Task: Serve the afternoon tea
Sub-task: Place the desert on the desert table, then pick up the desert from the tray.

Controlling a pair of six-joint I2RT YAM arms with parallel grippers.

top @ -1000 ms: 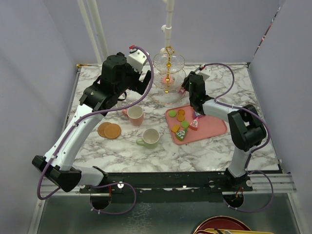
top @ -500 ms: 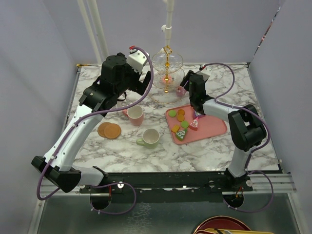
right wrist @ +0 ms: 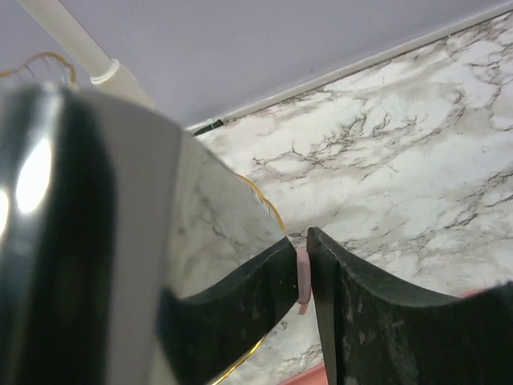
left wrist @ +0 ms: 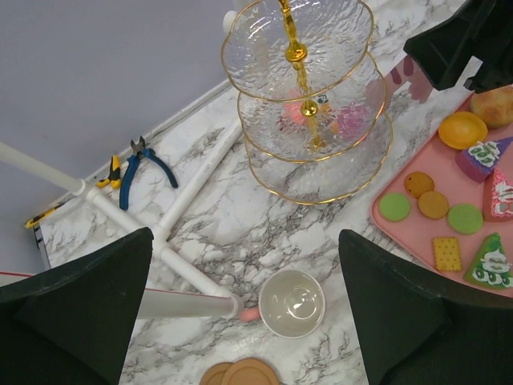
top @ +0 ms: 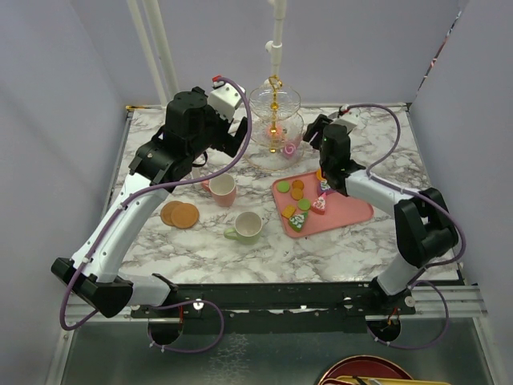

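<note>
The glass three-tier stand (top: 276, 120) (left wrist: 304, 104) with its gold stem stands at the back middle. A small pink sweet (top: 288, 150) (left wrist: 350, 122) lies on one of its lower plates. My right gripper (top: 309, 137) (right wrist: 303, 241) (left wrist: 409, 78) hovers just right of the stand, jaws slightly apart, with only a thin pink strip showing in the gap. My left gripper (top: 238, 131) (left wrist: 245, 233) hangs wide open and empty left of the stand, above the pink mug (top: 222, 189) (left wrist: 293, 302). The pale-green mug (top: 247, 227) and two brown coasters (top: 179, 214) (left wrist: 244, 374) sit nearer.
A flat pink tray (top: 353, 210) (left wrist: 417, 241) right of centre holds several macarons, biscuits and cake slices. A white pipe frame (left wrist: 184, 265) and blue-handled pliers (left wrist: 144, 164) lie at the back left. A white pole (top: 276, 32) rises behind the stand.
My right gripper has opened, left the pink sweet on the stand and drawn back to the right. The left arm has not moved.
</note>
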